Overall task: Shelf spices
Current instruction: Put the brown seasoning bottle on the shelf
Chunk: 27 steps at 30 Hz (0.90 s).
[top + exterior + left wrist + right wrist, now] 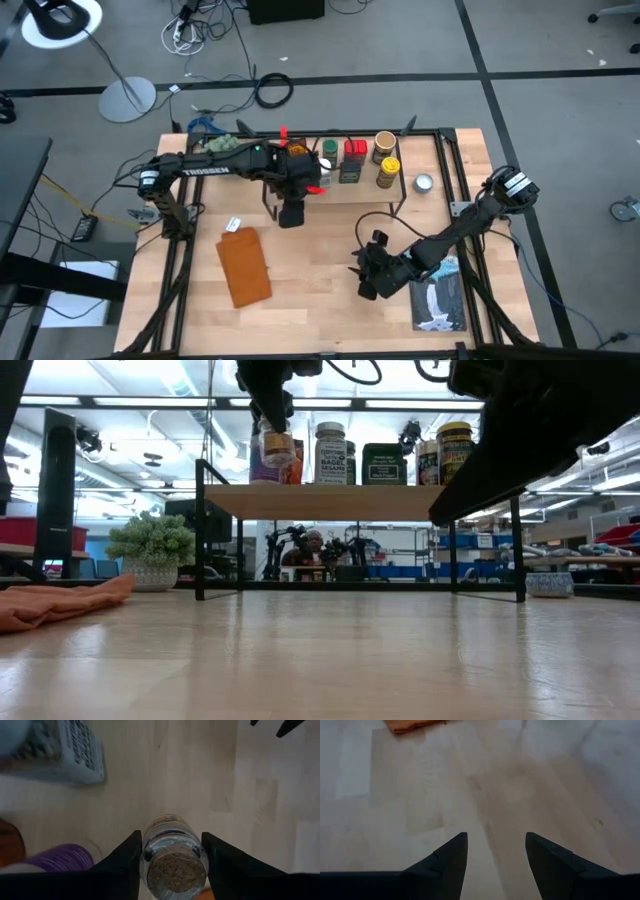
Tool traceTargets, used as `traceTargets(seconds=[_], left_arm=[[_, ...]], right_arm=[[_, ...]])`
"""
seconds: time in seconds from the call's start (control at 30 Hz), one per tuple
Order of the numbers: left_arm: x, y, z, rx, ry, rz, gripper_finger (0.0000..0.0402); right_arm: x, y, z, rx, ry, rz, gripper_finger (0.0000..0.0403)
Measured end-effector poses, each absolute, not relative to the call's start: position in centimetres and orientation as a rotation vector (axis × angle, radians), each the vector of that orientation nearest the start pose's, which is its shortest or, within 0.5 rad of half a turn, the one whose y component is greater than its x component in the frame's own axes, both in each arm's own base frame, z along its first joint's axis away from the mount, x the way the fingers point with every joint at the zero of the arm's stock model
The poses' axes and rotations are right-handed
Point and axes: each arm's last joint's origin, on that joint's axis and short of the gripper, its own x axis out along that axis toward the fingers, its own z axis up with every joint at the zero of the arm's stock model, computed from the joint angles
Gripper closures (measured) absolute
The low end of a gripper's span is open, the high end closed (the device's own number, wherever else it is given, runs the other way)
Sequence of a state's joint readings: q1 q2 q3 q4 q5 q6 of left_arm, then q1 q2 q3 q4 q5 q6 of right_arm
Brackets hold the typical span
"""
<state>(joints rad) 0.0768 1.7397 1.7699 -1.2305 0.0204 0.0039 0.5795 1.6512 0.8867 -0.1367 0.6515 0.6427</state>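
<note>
The shelf (pixel 330 502) stands at the table's far side, and several spice jars and tins (pixel 384 463) stand on its wooden top board (pixel 365 192). My left gripper (pixel 170 837) is over the shelf's left end, shut on a small clear jar (pixel 277 448) with tan contents. A purple jar (pixel 65 862) stands on the board just beside it. My right gripper (pixel 496 837) is open and hovers low over the bare table near the right front (pixel 368 270); it touches nothing. One small round tin (pixel 423 183) sits on the table to the right of the shelf. My left gripper pinches the small jar between its two fingers near the jar's top end (pixel 174 851). It comes from above, pointing down. The jar hangs upright below the fingers (pixel 270 405), lifted clear a little above the shelf board.
A flat orange-brown folded cloth (pixel 245 265) lies on the table's near left. A blue-and-white book (pixel 440 298) lies at the near right beside my right arm. The middle of the table (pixel 320 250) in front of the shelf is bare wood.
</note>
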Motion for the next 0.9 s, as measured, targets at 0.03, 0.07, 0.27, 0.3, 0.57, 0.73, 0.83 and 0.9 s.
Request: traceTargets(seconds=[0.03,0.07,0.27,0.3,0.57,0.73,0.83,0.9], left_arm=[[34.2,2.6,34.1,-0.037,1.196,0.033,0.0232],[34.2,2.6,34.1,-0.026,1.197,0.019,0.0232],[34.0,2.0,34.0,-0.022,1.218,-0.007,0.0231],[34.0,1.8,34.0,-0.018,1.224,-0.011,0.0231],[33.9,1.3,34.5,-0.004,1.22,-0.023,0.0231],[33.3,0.8,35.7,0.023,1.247,0.044,0.0231],[33.3,0.7,36.7,0.049,1.202,0.042,0.0231],[33.5,0.7,37.2,0.065,1.171,0.028,0.0231]], right_arm=[[27.5,15.6,16.9,0.089,0.67,-0.297,0.0204],[27.6,15.4,16.9,0.085,0.674,-0.298,0.0204],[28.3,14.4,16.8,0.092,0.713,-0.276,0.0204],[28.3,14.2,16.8,0.09,0.718,-0.277,0.0204],[28.4,13.3,16.6,0.062,0.755,-0.303,0.0204],[28.2,13.2,16.4,0.059,0.778,-0.306,0.0204],[28.2,13.1,16.4,0.057,0.783,-0.309,0.0204],[28.3,13.1,16.4,0.058,0.783,-0.311,0.0204]])
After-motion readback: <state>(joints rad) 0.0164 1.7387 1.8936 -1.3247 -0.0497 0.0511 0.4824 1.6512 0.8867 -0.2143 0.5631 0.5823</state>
